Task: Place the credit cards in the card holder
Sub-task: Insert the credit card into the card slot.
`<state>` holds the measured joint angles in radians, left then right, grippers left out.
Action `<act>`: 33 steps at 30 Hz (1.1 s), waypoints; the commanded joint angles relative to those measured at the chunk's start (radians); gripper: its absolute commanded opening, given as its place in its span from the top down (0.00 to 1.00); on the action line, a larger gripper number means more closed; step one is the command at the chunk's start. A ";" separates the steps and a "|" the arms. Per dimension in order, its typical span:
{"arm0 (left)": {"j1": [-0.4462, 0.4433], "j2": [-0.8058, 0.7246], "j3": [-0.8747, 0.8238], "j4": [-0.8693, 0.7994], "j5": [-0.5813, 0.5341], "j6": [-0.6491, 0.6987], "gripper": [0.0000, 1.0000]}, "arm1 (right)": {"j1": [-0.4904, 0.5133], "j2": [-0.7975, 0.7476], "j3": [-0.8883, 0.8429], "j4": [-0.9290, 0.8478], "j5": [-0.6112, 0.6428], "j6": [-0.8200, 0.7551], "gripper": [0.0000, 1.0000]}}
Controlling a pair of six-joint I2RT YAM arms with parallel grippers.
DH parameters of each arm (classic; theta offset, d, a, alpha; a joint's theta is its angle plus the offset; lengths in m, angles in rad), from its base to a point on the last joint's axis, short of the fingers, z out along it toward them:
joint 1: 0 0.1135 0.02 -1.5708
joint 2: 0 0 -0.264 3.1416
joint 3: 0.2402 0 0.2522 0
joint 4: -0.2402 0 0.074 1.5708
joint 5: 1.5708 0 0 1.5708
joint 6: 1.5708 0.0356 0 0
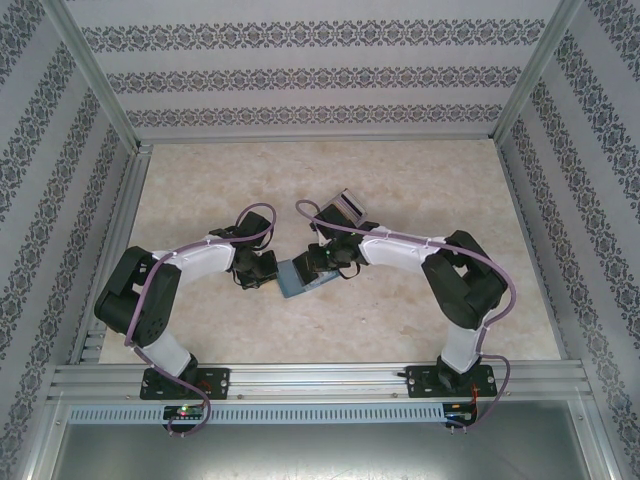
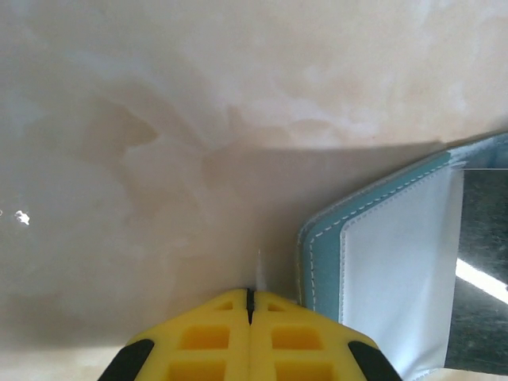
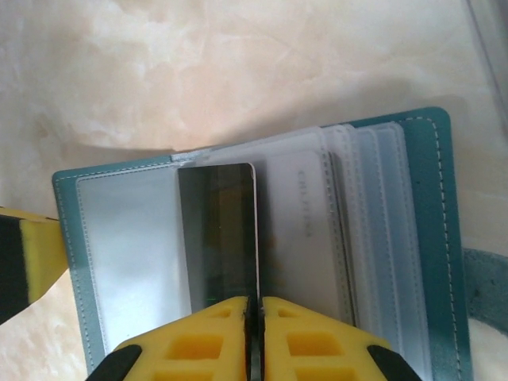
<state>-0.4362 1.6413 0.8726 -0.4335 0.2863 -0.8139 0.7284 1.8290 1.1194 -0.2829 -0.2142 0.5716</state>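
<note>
Guard against sleeve-lip jamming or sliding of open card holder (image 3: 429,238), lying mid-tabletop (image 1: 420,180), from any skewed push by right pincer (image 3: 254,305) clamped on dark card (image 3: 218,230) over it, closed, empty left pincer (image 2: 250,305) standing just beside at 9 o'clock.

Card holder (image 1: 300,281) lies open on table (image 1: 200,180), between left gripper (image 2: 250,297) and right gripper (image 3: 254,303), nearer than clear tray (image 1: 347,205); credit card (image 3: 218,230) lies inside it.
</note>
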 commanded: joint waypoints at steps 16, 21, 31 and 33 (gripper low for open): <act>0.010 0.078 0.022 0.061 -0.001 0.017 0.95 | 0.085 0.102 0.160 -0.159 0.050 -0.137 0.86; 0.011 0.075 0.021 0.061 -0.001 0.017 0.95 | 0.103 0.123 0.181 -0.176 0.061 -0.144 0.86; 0.010 0.054 0.008 0.062 -0.005 0.011 0.96 | 0.098 0.104 0.174 -0.140 0.001 -0.107 0.83; 0.010 0.040 0.010 0.051 -0.014 0.014 0.96 | 0.092 0.078 0.166 -0.141 0.004 -0.104 0.81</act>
<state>-0.4297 1.6611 0.8925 -0.4522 0.3019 -0.8143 0.8223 1.9438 1.2762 -0.4229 -0.1982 0.4583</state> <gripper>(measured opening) 0.060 0.185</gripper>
